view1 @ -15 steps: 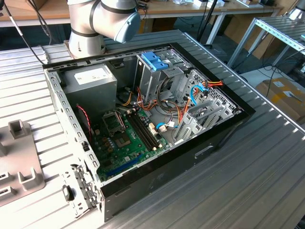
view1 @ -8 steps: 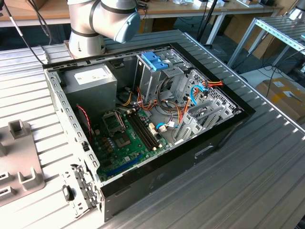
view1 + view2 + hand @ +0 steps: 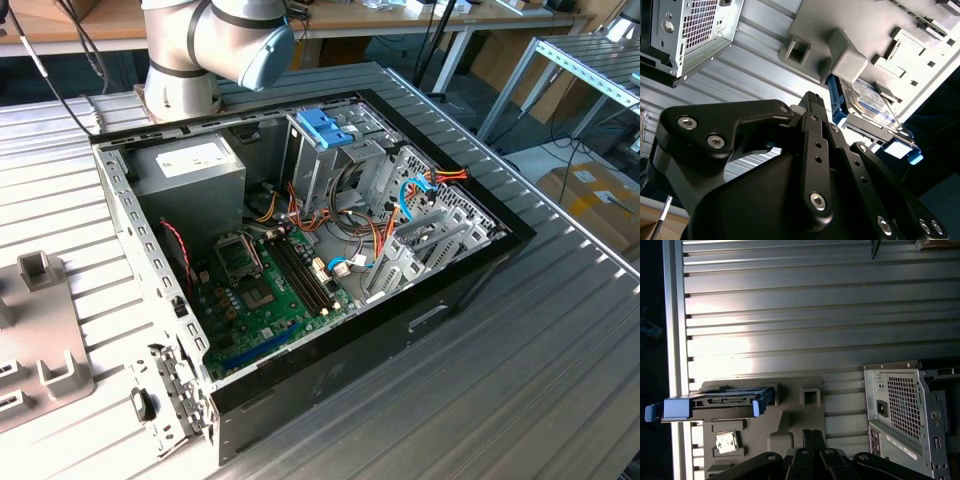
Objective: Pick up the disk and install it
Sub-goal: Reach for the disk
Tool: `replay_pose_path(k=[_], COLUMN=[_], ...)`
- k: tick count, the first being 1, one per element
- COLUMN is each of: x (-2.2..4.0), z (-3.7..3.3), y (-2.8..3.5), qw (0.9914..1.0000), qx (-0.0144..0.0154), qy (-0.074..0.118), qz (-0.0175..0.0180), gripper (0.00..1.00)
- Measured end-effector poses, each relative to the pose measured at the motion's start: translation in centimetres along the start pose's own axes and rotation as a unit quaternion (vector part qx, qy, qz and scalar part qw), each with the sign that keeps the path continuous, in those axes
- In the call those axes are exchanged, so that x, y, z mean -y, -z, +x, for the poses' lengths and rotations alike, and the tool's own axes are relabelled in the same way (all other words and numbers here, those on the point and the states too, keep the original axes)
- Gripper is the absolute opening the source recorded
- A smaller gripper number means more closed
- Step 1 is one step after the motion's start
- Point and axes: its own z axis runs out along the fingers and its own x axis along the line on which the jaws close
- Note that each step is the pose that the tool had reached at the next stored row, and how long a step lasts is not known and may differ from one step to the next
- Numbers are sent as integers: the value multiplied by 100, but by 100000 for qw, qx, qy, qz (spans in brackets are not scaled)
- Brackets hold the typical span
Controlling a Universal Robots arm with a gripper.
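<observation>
The disk (image 3: 871, 101) is a silver drive with a white-and-blue label and blue rails (image 3: 836, 102) along its edges. It sits on a grey holder plate (image 3: 865, 30) on the ribbed metal table, and in the first wrist view the disk (image 3: 715, 406) shows edge-on on that plate (image 3: 790, 412). My gripper (image 3: 812, 434) hovers above the table a short way from the disk, not touching it. Its black fingers (image 3: 812, 100) stand together, shut on nothing.
The open computer case (image 3: 300, 230) lies on the table beside the holder plate (image 3: 40, 345), with a blue-latched drive cage (image 3: 325, 128), a grey power-supply box (image 3: 190, 165) and the motherboard (image 3: 265, 285) inside. The case's rear corner (image 3: 900, 407) is close to my gripper. The arm's base (image 3: 185, 60) stands behind the case.
</observation>
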Motion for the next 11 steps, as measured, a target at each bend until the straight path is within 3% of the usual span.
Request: replay_pose_path(k=[6,11], x=[-8,-53], z=[4,30], y=[-3,-17], qw=[100000,100000], qx=[11,5], qy=[-8,-2], qz=[-6,2], gripper=[11,11])
